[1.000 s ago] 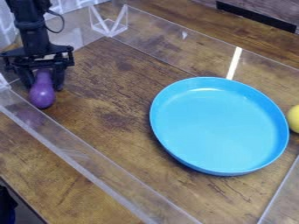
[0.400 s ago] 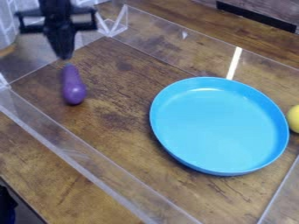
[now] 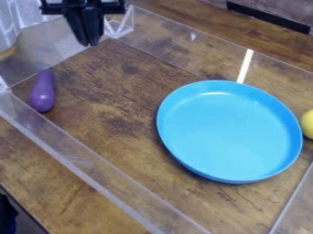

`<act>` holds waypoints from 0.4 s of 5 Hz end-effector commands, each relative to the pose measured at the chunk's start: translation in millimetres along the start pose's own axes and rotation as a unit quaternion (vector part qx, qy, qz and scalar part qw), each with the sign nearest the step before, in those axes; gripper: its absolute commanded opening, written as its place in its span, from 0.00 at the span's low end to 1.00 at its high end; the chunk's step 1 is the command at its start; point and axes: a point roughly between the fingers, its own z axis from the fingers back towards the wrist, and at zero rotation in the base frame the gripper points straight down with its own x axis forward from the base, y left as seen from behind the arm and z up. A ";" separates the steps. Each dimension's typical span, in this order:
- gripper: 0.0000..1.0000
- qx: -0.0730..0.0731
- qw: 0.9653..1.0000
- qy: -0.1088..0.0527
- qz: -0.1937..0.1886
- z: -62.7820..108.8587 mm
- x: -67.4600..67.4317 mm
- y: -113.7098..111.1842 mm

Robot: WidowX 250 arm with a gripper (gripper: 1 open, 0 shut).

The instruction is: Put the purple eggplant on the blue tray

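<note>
The purple eggplant (image 3: pixel 43 90) lies on the wooden table at the far left, beside the clear wall, with nothing holding it. My gripper (image 3: pixel 87 38) hangs well above and behind it, near the top edge of the view. Its dark fingers are drawn close together, with no gap showing and nothing between them. The blue tray (image 3: pixel 229 131), a large round light-blue dish, rests on the table to the right and holds nothing. A wide stretch of table separates the tray from the eggplant.
A yellow round fruit (image 3: pixel 307 123) sits at the right edge, just past the tray. Clear plastic walls (image 3: pixel 86 164) run along the front left and the back of the work area. A clear stand (image 3: pixel 117 20) is behind the gripper.
My gripper stood around the eggplant with its fingers spread, then rose and moved back and right with the fingers drawn in. The eggplant stayed on the table, shifting right and then back left.
</note>
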 end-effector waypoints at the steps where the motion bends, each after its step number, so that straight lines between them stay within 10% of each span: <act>1: 1.00 -0.002 1.000 -0.020 -0.015 2.6 6.1 4.6; 2: 1.00 0.000 1.000 -0.018 -0.026 -7.2 7.2 9.0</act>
